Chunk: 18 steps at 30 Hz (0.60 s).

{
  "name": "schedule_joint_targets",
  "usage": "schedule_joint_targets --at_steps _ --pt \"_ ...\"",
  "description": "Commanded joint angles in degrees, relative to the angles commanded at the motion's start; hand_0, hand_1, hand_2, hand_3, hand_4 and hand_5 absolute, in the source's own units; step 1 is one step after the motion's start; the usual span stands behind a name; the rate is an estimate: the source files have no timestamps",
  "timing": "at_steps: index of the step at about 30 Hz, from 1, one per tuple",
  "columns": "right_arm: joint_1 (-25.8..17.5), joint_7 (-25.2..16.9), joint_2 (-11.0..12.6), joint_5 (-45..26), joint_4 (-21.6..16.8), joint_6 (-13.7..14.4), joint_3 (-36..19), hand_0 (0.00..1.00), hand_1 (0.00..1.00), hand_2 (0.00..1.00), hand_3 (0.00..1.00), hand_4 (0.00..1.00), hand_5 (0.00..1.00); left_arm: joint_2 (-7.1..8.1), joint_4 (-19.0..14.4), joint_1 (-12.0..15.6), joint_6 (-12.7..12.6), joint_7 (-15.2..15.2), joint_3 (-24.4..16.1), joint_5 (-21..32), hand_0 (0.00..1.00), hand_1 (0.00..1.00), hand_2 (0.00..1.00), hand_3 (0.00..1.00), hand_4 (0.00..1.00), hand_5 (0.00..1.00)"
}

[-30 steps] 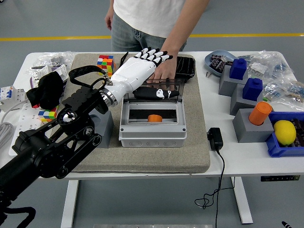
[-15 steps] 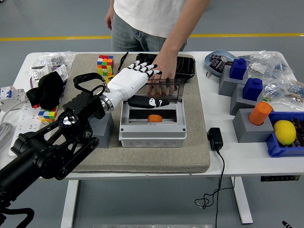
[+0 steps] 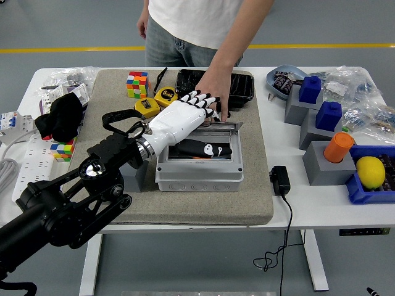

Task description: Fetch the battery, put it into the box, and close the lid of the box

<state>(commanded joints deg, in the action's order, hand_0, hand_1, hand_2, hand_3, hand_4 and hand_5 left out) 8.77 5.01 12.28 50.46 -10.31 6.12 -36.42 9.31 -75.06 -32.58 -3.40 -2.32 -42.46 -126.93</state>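
The grey box [image 3: 197,176] stands on the tan mat [image 3: 185,197] in the middle of the table. Its dark see-through lid [image 3: 226,137] is still raised at the back of the opening. My left hand [image 3: 192,118], white with black fingertips, is at the raised lid with fingers spread behind it and the thumb [image 3: 207,148] stretched across the front, holding nothing. The orange battery inside the box is mostly hidden by my thumb. A person's hand [image 3: 214,91] rests at the lid's far edge, just beyond my fingertips.
Behind the box are a Rubik's cube [image 3: 137,84], two yellow tape measures [image 3: 165,96], and a black tray [image 3: 242,86]. A black adapter [image 3: 279,179] lies right of the mat. Grey-and-blue blocks [image 3: 308,98], an orange cylinder [image 3: 338,147] and a lemon [image 3: 369,171] stand at right.
My left hand has pushed the lid forward and down from upright only part of the way, and my thumb now hides most of the battery. The person's hand has stayed at the lid's far edge.
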Motion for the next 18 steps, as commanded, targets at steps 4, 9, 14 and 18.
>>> schedule_joint_targets --at_steps 4,9,14,18 --pt "-0.1 -0.05 0.01 -0.07 0.0 0.04 0.11 0.984 0.969 0.904 0.859 0.998 0.998 0.66 -1.84 0.83 0.2 -0.35 2.16 0.22 0.998 0.998 0.982 0.657 0.998 0.998" --pt "-0.1 -0.06 -0.03 -0.18 0.0 0.03 0.39 0.984 0.97 0.904 0.859 0.998 0.998 0.83 -4.57 1.28 0.38 -0.92 3.72 0.51 0.998 0.998 0.975 0.656 0.998 0.998" --pt "0.12 -0.26 0.04 -0.89 0.0 -0.06 0.99 0.985 0.971 0.904 0.859 0.998 0.998 1.08 -6.28 1.89 -0.26 -0.41 4.81 1.18 0.998 0.998 0.957 0.656 0.998 0.998" --pt "0.02 -0.07 0.04 -0.06 0.0 -0.01 0.15 0.985 0.97 0.904 0.859 0.998 0.998 1.05 -7.05 2.22 0.47 -0.68 4.34 1.57 0.998 0.998 0.934 0.646 0.998 0.998"
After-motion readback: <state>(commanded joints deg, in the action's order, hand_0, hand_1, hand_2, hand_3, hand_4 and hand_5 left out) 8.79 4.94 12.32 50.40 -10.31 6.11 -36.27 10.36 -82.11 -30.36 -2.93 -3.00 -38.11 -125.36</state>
